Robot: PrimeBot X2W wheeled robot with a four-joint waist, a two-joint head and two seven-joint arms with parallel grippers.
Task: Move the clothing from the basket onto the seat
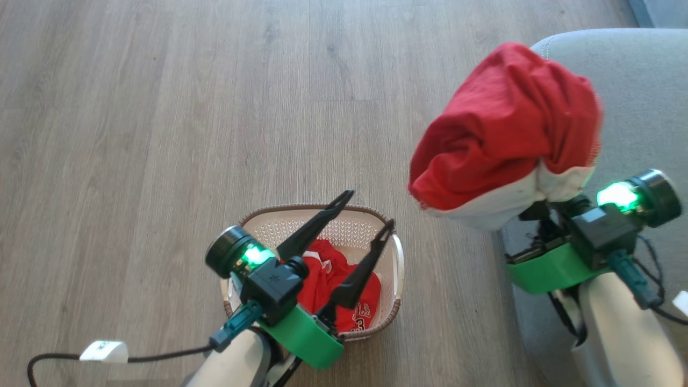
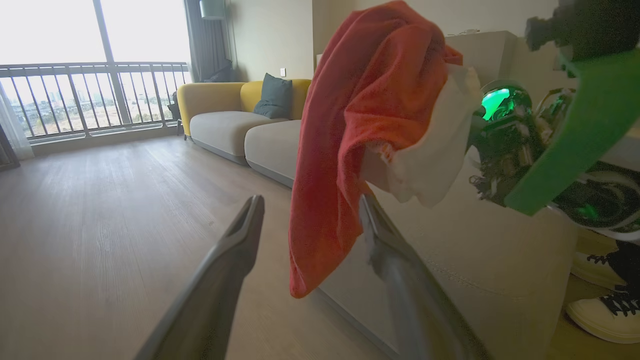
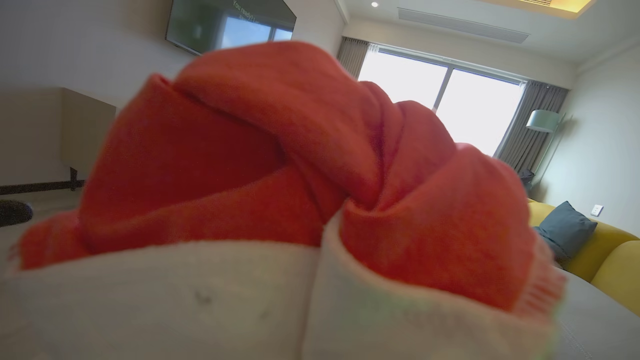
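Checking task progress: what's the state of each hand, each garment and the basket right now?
left hand: open, holding nothing, above the basket
right hand: shut on the red-and-white garment, fingers hidden by cloth
red-and-white garment: bunched, held up at the seat edge, not laid down
red shorts: crumpled in the basket
basket: upright on the floor
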